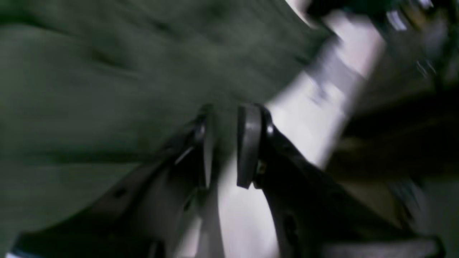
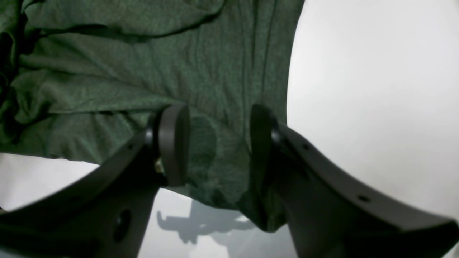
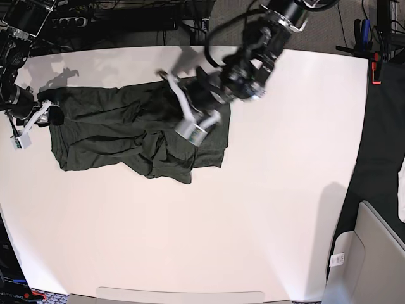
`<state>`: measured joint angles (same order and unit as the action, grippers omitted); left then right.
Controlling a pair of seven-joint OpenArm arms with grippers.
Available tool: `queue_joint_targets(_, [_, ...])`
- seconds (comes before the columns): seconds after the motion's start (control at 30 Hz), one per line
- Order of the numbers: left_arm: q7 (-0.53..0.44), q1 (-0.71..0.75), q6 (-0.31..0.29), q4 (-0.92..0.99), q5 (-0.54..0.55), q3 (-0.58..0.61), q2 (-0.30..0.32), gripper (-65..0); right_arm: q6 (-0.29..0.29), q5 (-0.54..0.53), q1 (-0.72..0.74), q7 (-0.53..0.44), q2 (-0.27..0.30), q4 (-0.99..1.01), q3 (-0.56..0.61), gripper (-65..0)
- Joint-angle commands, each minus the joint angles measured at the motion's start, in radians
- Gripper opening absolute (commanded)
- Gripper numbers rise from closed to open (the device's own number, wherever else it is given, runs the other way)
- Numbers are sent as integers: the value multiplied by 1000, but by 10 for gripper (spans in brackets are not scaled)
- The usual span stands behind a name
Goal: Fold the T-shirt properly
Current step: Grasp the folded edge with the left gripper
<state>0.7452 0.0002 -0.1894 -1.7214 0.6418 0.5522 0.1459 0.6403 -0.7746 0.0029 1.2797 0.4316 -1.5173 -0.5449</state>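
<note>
The T-shirt (image 3: 126, 136), a dark olive heathered knit, lies rumpled and partly folded on the white bench (image 3: 266, 209) near its far left corner. The right gripper (image 2: 218, 143) hovers well above a corner of the cloth with jaws apart, pads not pinching. The left gripper (image 1: 224, 143) hangs over the shirt's right part, jaws narrowly parted; blur hides any hold.

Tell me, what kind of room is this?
Probably a robot lab or workshop, not a home. A big white table holds just one green T-shirt, two robot arms reach over it, and cables and hand tools lie on the dark floor behind the table.
</note>
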Motion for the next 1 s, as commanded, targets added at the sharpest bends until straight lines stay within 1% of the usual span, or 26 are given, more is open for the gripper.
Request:
queue_joint_targets(0.0, [-16,-7,-5,-18,11,-28,19,-550,6,-16,13,-13,20,-21,-7,-402])
queue_joint_targets(0.1, [-16,-35,-5,-13,11,-82,54,-550,6,-16,15,-13,20,-21,-7,-402])
queue_joint_targets(0.17, [-14,-41,-5,4,11,-94,70,-550,6,-16,16,-13,20,-21,-7,-402])
queue_joint_targets(0.27, [-17,-41,-5,41,8,-94,76,-550,6,-16,18,-13,20,-21,-7,-402])
queue_joint_targets(0.4, [-19,-36,-5,70,6,-88,65,-550,6,-16,19,-13,20,-21,-7,-402])
queue_joint_targets(0.47, [-19,-35,-5,80,5,-88,41,-550,6,-16,18,-13,20,-21,-7,-402])
queue_joint_targets(0.67, [-19,-38,-5,154,5,-87,5,-550,6,-16,18,-13,20,-21,-7,-402])
queue_joint_targets(0.73, [-19,-39,-5,159,5,-87,1,-550,6,-16,18,-13,20,-21,-7,-402])
queue_joint_targets(0.87, [-19,-41,-6,160,5,-85,-30,-550,6,-16,18,-13,20,-21,-7,-402])
queue_joint_targets(0.97, [-19,-65,-6,171,5,-48,-44,-550,6,-16,19,-13,20,-21,-7,-402])
